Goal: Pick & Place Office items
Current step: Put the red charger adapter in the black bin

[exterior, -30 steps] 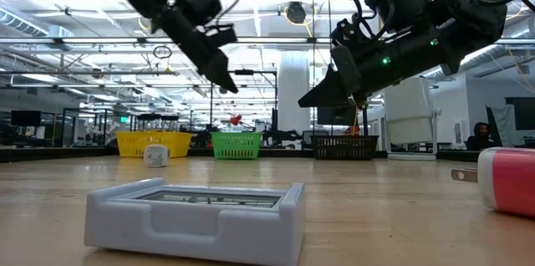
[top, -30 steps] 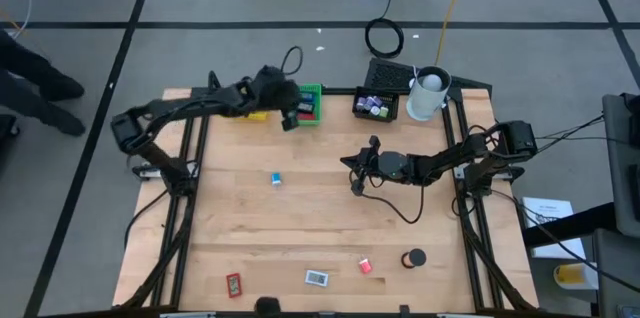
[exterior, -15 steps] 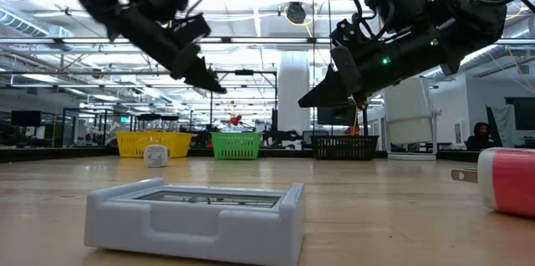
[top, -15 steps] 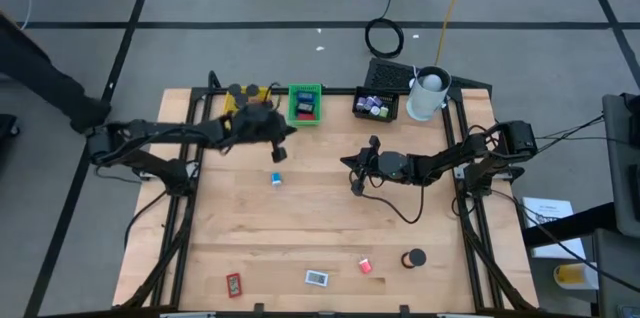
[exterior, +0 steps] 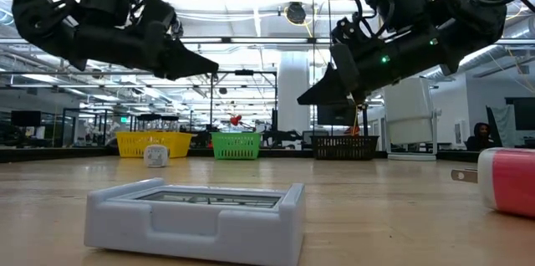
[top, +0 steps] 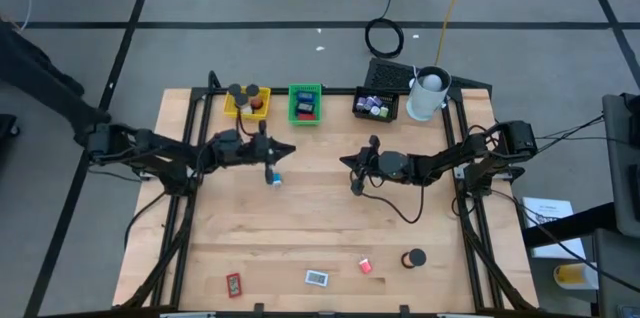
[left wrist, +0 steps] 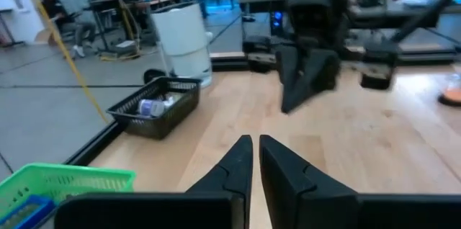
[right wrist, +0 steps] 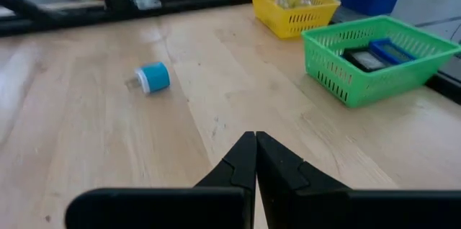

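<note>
Left tool [top: 283, 149], fingers pressed together and empty, hangs above the worktop [top: 320, 228] just beside the small blue piece [top: 275, 179], which lies on bare wood in the left-centre area. The step in hand appears to be the approach to this piece; the next move would call for spreading the fingers, descending over the piece and closing on it, then carrying it to one of the trays on the far edge. Right tool [top: 356, 164], fingers likewise pressed together and empty, waits above the middle of the worktop, well apart from the blue piece.

Loose items counted on the worktop: five. One blue piece as above; near the front edge, one red flat piece [top: 233, 284], one grey-white framed piece [top: 317, 278], one red-and-white bit [top: 366, 266] and one black round roll [top: 414, 258].

Trays counted along the far edge: three, namely yellow [top: 246, 104], green [top: 305, 104] and black [top: 377, 105], each already holding some items whose number cannot be made out. One white cup [top: 428, 94] stands just beside the black tray.
</note>
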Action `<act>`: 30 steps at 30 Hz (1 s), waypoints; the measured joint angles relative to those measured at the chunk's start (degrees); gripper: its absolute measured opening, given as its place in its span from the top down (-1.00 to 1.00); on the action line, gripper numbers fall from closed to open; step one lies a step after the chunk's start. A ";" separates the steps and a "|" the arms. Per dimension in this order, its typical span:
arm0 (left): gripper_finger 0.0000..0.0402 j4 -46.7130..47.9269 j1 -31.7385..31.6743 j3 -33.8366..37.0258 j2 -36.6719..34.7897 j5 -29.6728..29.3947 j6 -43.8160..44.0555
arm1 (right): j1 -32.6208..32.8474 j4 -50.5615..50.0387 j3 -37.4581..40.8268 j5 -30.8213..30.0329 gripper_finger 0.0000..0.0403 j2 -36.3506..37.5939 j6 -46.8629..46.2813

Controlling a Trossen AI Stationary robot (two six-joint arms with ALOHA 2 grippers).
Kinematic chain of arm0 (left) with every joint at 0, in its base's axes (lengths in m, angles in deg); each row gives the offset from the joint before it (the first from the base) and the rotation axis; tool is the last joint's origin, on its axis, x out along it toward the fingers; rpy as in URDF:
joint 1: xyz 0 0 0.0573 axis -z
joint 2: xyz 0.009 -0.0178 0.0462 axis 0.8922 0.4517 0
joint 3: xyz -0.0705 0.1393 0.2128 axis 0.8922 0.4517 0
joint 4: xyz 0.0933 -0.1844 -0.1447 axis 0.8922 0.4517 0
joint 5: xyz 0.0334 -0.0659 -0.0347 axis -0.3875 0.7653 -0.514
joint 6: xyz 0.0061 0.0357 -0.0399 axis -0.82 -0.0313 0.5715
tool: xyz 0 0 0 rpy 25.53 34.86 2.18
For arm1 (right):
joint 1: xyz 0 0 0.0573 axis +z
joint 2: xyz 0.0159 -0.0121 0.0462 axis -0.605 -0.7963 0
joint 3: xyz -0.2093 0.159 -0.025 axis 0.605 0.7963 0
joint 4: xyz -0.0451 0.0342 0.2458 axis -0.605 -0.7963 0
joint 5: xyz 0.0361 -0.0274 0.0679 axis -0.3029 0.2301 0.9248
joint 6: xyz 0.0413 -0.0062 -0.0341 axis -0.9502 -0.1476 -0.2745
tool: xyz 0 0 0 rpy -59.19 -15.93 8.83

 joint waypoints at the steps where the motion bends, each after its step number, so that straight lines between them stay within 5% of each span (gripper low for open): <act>1: 0.86 0.07 0.73 0.17 0.00 0.03 -0.68 | 0.00 0.83 -0.01 0.01 0.98 0.00 -0.01; 8: 0.97 0.85 8.66 0.26 0.00 0.02 -7.17 | 0.09 2.89 -0.02 13.61 0.98 0.74 -2.10; 13: 0.91 2.73 14.43 0.26 0.00 -3.54 -7.57 | 0.52 1.09 0.02 9.87 0.98 2.19 -1.62; 20: 0.98 11.14 21.38 0.26 0.02 -17.13 -4.18 | 1.22 -3.61 0.00 1.63 0.98 3.87 -1.07; 24: 0.86 11.55 21.55 0.26 0.02 -17.92 5.52 | 1.52 -3.29 -0.01 1.29 0.98 3.89 0.00; 30: 0.77 12.74 21.21 0.26 0.02 -18.05 7.59 | 2.36 -1.19 -0.02 1.31 0.98 3.89 0.06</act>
